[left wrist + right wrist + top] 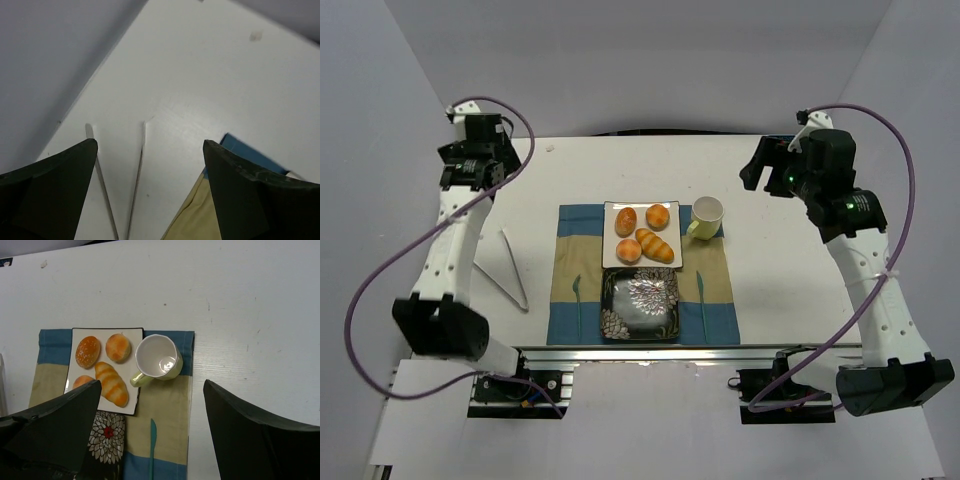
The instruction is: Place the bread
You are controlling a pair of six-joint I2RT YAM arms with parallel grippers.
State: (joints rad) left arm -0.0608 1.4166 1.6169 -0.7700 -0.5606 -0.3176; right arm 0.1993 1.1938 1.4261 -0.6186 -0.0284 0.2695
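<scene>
On the white table [780, 280], working with nothing in hand. Holding the left gripper [149, 144] above the far left of it, jaws spread wide and empty. Holding the right gripper [151, 384] just as wide and empty, out over the far right. Looking at a blue-and-tan placemat [570, 270] lying centrally, bearing a dark flowered plate [610, 300] at the near end and a white square plate [610, 238] just beyond. Noting metal tongs [513, 268] lying left of the placemat, apart from it. Seeing a pale yellow mug [707, 212] standing upright just right of the white plate. Finding four rolls on that plate: a long ridged roll [655, 246], two rounder buns [626, 221] behind, and the bread [629, 251] sitting at the near left corner, just beside the ridged roll.
</scene>
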